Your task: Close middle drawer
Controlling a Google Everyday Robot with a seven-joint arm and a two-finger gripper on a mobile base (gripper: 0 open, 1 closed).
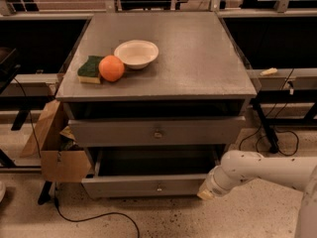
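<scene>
Middle drawer (133, 187), a wide, shallow grey metal drawer, stands pulled out toward the near side of the scene. Its plain flat front faces the viewer, level and square to the cabinet, with one small round knob (159, 186) at its centre. It sits directly below the taller drawer front (114, 132) and juts out nearer than that front, so its dark open interior shows from above as a broad shadowed strip between the two fronts. Thin side walls run back from the left and right ends of the front. The gripper (205, 193) is low at the right end of the drawer's front, just beside or touching its corner; which cannot be told.
</scene>
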